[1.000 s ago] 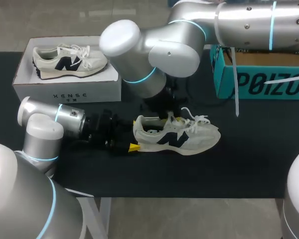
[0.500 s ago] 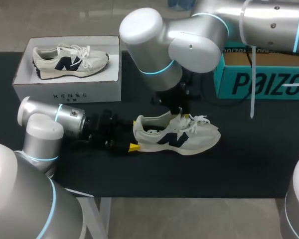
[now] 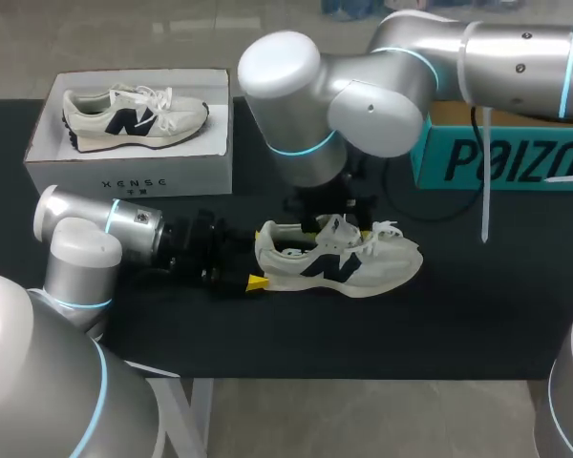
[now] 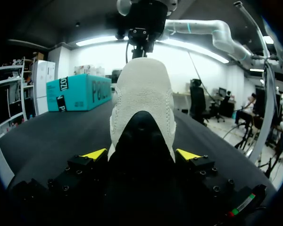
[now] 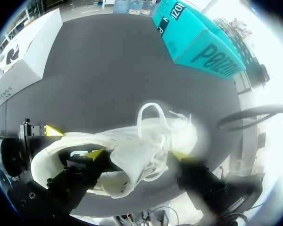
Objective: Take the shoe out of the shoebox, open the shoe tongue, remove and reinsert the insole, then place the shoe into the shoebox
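The left gripper (image 4: 141,154) was clenched on the heel of the shoe (image 3: 339,262), with one yellow tip pressed to each side. The shoe lay on its sole at the middle of the table (image 3: 458,315), toe toward 3 o'clock and heel toward 9. The right gripper (image 5: 137,155) hung over the shoe's mouth with the tongue (image 5: 140,162) and laces (image 5: 153,113) beneath it; it was open and not gripping the tongue. From the shoe, the white shoebox (image 3: 124,174) stood well apart at 10 o'clock, a second shoe (image 3: 134,114) lying in it. A teal box (image 3: 501,157) stood at 2 o'clock.
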`<state>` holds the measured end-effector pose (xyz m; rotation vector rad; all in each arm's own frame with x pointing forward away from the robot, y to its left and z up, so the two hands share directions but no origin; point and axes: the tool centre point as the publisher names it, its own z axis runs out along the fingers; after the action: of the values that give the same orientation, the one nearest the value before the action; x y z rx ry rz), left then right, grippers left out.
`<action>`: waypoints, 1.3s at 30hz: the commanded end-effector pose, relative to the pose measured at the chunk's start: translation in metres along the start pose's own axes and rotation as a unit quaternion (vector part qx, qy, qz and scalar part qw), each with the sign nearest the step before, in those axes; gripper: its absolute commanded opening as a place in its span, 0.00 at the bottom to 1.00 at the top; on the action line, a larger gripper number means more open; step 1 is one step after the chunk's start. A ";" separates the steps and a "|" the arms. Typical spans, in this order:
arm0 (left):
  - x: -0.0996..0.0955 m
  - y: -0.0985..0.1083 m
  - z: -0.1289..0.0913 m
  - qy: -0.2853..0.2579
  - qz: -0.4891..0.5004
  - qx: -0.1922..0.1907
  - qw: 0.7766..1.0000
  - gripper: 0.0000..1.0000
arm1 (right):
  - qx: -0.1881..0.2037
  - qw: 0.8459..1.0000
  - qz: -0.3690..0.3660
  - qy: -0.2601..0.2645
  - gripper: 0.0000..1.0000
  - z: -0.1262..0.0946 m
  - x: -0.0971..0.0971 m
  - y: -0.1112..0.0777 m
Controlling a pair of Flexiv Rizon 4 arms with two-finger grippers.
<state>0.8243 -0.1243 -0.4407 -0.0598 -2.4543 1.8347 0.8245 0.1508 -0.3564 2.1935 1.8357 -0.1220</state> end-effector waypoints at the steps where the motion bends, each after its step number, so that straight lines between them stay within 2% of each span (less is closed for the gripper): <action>1: 0.001 0.003 0.003 -0.001 0.000 0.000 1.000 0.00 | -0.001 1.000 0.003 -0.001 0.00 -0.002 0.000 0.005; 17: 0.001 0.003 0.003 -0.001 0.000 0.000 1.000 0.00 | -0.008 0.998 0.060 0.008 0.00 -0.014 -0.053 0.014; 23: 0.001 0.003 0.003 -0.001 0.000 0.000 1.000 0.00 | -0.001 0.997 0.072 0.028 0.00 -0.012 -0.059 0.014; 24: 0.001 0.003 0.003 -0.001 0.000 0.000 1.000 0.00 | -0.005 0.997 0.071 0.037 0.16 -0.014 -0.056 0.012; 26: 0.001 0.003 0.003 -0.001 0.000 0.000 1.000 0.00 | -0.010 0.997 0.063 0.042 0.81 -0.019 -0.050 0.007; 27: 0.001 0.003 0.003 -0.001 0.000 0.000 1.000 0.00 | -0.011 0.997 0.059 0.045 1.00 -0.022 -0.045 0.004; 31: 0.001 0.003 0.003 -0.001 0.000 0.000 1.000 0.00 | -0.012 0.997 0.055 0.052 1.00 -0.033 -0.030 -0.009; 39: 0.001 0.003 0.003 -0.001 0.000 0.000 1.000 0.00 | 0.013 0.994 0.082 0.074 1.00 -0.033 -0.015 -0.022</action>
<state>0.8243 -0.1244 -0.4408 -0.0598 -2.4544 1.8345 0.7989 0.1453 -0.3177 2.3862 1.7698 0.0372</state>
